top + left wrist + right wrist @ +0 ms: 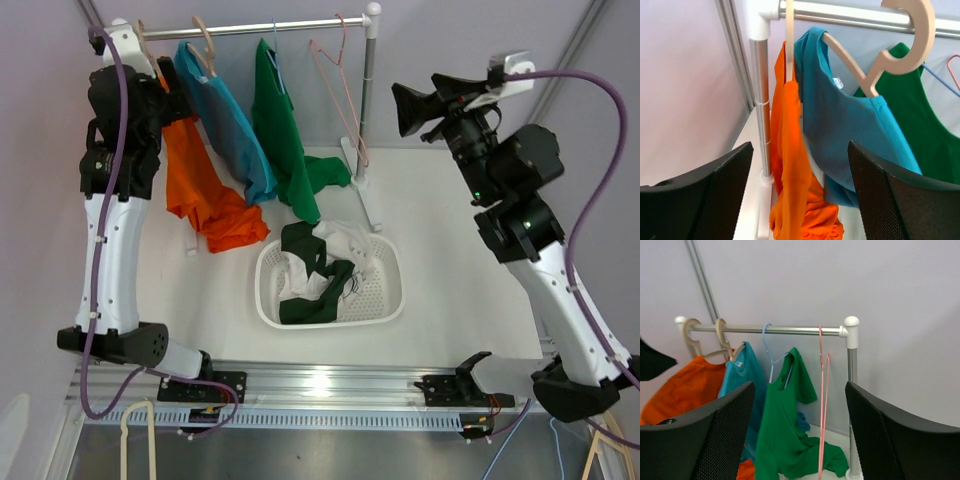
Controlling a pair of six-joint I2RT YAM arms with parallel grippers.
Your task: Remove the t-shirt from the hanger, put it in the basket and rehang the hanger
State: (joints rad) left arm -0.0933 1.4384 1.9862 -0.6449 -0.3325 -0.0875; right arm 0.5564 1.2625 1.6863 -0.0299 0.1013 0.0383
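A silver rail [290, 27] carries an orange t-shirt [205, 195] on a beige hanger, a teal t-shirt [230, 130] on a beige hanger [900, 45], a green t-shirt [285, 140] on a blue hanger, and an empty pink hanger [345, 90]. My left gripper [170, 82] is open and held high at the rail's left end. In its wrist view [800, 150] the orange t-shirt [790, 165] hangs between the jaws, untouched, beside the teal one [850, 130]. My right gripper [412, 108] is open and empty, off to the right of the rack. Its wrist view [800, 390] faces the green t-shirt [785, 430] and the pink hanger [822, 405].
A white basket [390, 300] with dark green and white clothes stands in front of the rack. The rack's right post [367, 100] and its foot stand behind the basket. The left post [761, 100] is close to my left gripper. Spare hangers [135, 440] lie below the table's near edge.
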